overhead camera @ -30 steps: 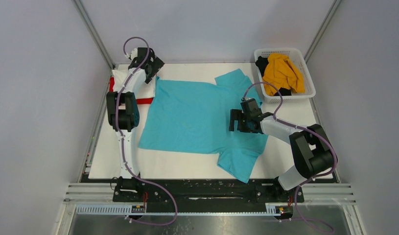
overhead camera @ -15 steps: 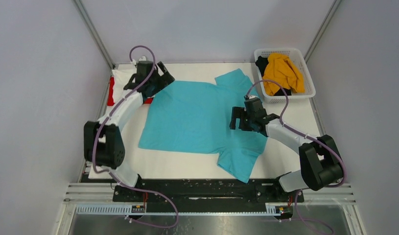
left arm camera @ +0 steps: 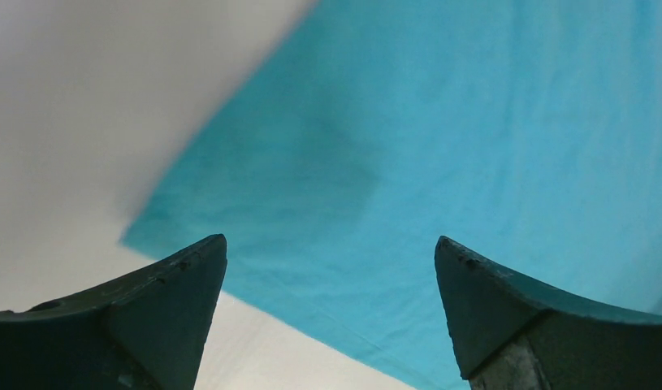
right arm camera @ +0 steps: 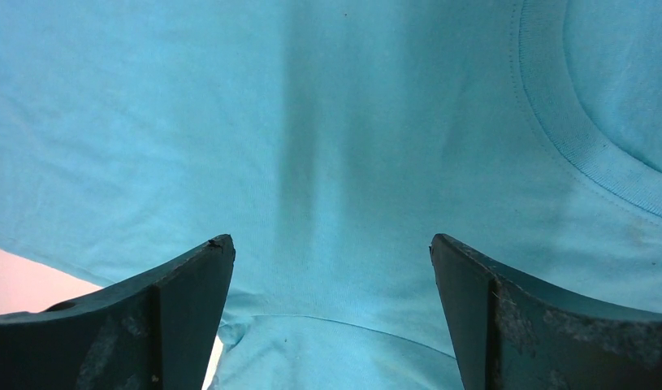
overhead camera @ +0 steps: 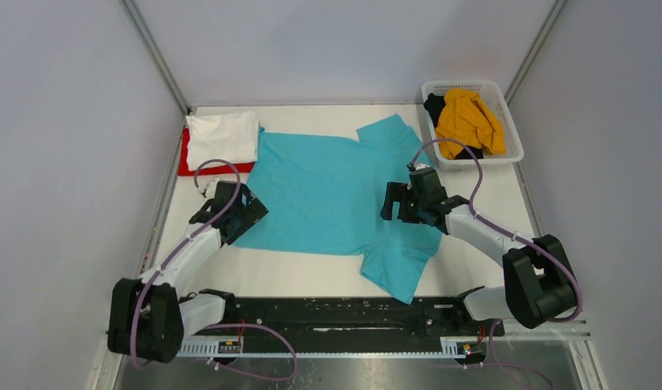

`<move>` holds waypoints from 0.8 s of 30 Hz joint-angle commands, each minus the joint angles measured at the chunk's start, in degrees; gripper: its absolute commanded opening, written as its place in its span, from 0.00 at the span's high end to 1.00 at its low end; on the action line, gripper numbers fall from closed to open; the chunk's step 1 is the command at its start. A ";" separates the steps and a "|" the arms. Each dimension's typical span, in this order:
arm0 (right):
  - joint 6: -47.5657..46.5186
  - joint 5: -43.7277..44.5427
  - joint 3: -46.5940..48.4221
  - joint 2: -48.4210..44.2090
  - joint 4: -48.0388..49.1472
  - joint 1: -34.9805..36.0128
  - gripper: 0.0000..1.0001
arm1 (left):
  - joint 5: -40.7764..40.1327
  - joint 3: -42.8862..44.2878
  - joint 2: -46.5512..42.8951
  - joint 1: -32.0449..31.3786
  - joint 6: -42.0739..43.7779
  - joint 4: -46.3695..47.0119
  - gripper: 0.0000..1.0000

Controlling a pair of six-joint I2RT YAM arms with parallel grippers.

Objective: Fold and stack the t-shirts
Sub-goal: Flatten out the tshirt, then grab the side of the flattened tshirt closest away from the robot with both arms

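Left gripper (overhead camera: 248, 213), jaws wide and empty, has swung down from the white t-shirt (overhead camera: 222, 136) at upper left to the lower-left hem corner of the teal t-shirt (overhead camera: 327, 191), likely readying a fold, while the right gripper (overhead camera: 390, 201) gapes empty near its collar; the shirt lies flat mid-frame, long axis left-right, neck rightward.

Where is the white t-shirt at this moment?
In the top view, the white t-shirt lies folded at the far-left corner of the table, on the red t-shirt, beside the teal t-shirt.
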 commanded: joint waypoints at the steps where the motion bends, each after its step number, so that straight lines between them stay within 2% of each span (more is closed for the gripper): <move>1: 0.75 -1.76 -0.26 -0.93 1.69 -0.04 0.01 | -8.84 -4.95 -7.53 4.59 -4.63 -2.53 0.01; 8: 0.49 -1.19 -0.27 -0.95 1.57 -0.04 0.01 | -13.91 -7.28 -7.84 6.60 -6.52 -6.19 0.20; 16: 0.18 -0.80 0.02 -0.09 1.22 -0.08 0.01 | -13.31 -4.98 1.30 6.78 -7.18 -3.13 0.52; 21: -0.10 0.90 0.27 0.04 0.30 -0.04 0.00 | -11.73 -3.27 6.12 6.79 -6.73 -3.12 0.64; 24: -0.26 1.41 0.49 0.05 -0.15 -0.04 0.00 | -9.97 -2.87 7.13 6.79 -5.93 -2.64 0.78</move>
